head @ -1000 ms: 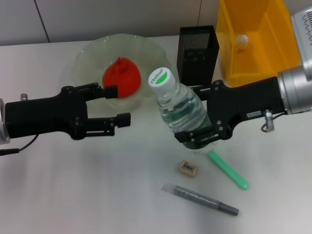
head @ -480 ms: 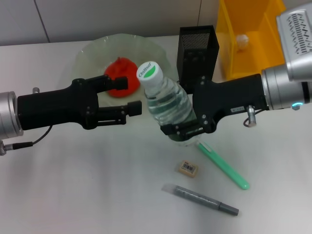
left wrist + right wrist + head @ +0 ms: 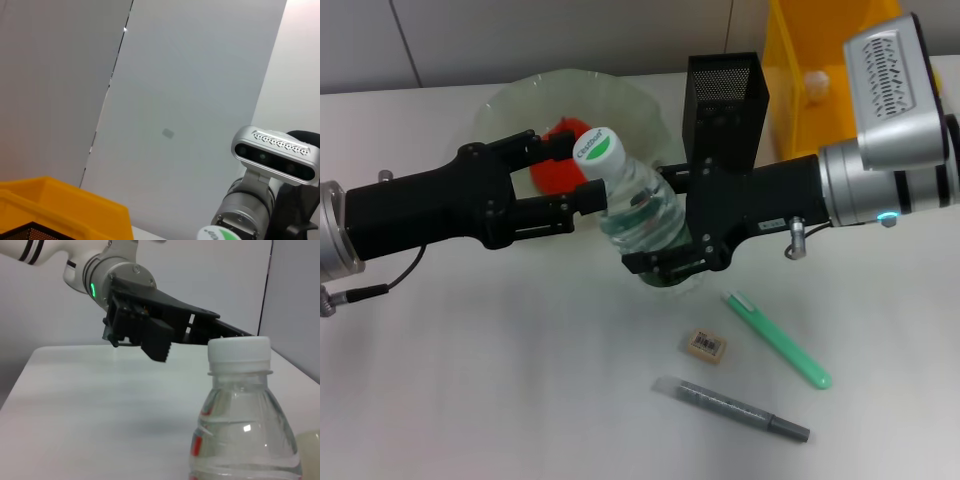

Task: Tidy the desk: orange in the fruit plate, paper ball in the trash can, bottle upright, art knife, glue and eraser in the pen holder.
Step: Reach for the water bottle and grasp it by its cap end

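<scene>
My right gripper (image 3: 665, 222) is shut on the lower body of the clear water bottle (image 3: 638, 208), whose white and green cap (image 3: 598, 150) leans toward the left arm. The open left gripper (image 3: 570, 170) has its fingertips close to the cap. In the right wrist view the bottle (image 3: 240, 415) fills the foreground, with the left arm's black fingers (image 3: 157, 340) beyond it. The orange (image 3: 553, 168) lies in the glass fruit plate (image 3: 515, 100), partly hidden by the left gripper. On the table are the eraser (image 3: 705, 345), green art knife (image 3: 777, 338) and grey glue (image 3: 730, 408).
The black mesh pen holder (image 3: 725, 95) stands just behind the right gripper. A yellow trash can (image 3: 845, 120) at the back right holds the paper ball (image 3: 817, 82). The left wrist view shows the bin's rim (image 3: 60, 205) and the bottle cap (image 3: 217, 234).
The right gripper has carried the bottle to the left, and the left gripper has moved right. The left fingers are now close to the cap, where before they stood apart from the bottle.
</scene>
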Tool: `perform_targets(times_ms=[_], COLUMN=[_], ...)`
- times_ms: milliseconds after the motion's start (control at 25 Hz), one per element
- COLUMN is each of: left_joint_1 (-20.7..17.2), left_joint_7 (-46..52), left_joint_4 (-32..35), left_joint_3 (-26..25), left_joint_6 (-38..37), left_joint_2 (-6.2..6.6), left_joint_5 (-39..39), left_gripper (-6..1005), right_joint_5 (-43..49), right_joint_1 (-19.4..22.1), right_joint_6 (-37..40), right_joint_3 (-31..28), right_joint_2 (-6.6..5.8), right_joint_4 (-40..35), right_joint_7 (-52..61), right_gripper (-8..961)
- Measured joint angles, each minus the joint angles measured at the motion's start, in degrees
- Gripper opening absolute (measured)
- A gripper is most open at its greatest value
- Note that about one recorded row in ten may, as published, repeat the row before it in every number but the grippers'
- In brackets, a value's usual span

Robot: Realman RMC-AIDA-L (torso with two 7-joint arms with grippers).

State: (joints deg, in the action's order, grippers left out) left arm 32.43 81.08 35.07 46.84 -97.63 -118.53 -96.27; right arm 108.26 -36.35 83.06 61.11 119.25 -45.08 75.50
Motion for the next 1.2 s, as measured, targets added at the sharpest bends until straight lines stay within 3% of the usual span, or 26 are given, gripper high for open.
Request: perform_targets(times_ms=[600, 1200], left_joint_1=[-0.8, -1.9], left_joint_7=[-7.2, -10.4], left_joint_4=[-3.4, -6.2], left_joint_3=[-0.4, -0.4], left_joint_6=[2.1, 2.6], left_joint_2=[0.02, -0.03], left_joint_5=[2.2, 5.4], left_gripper=[769, 765], right_joint_5=[-4.0, -6.5], right_joint_1=[-3.9, -3.7], right_joint_6=[-1.9, -1.9], right_joint_3=[0.8, 0.9], right_joint_2=[0.23, 0.36], right_joint_4=[7.6, 8.8], right_joint_7=[-5.6, -7.4], right_gripper=[766, 766])
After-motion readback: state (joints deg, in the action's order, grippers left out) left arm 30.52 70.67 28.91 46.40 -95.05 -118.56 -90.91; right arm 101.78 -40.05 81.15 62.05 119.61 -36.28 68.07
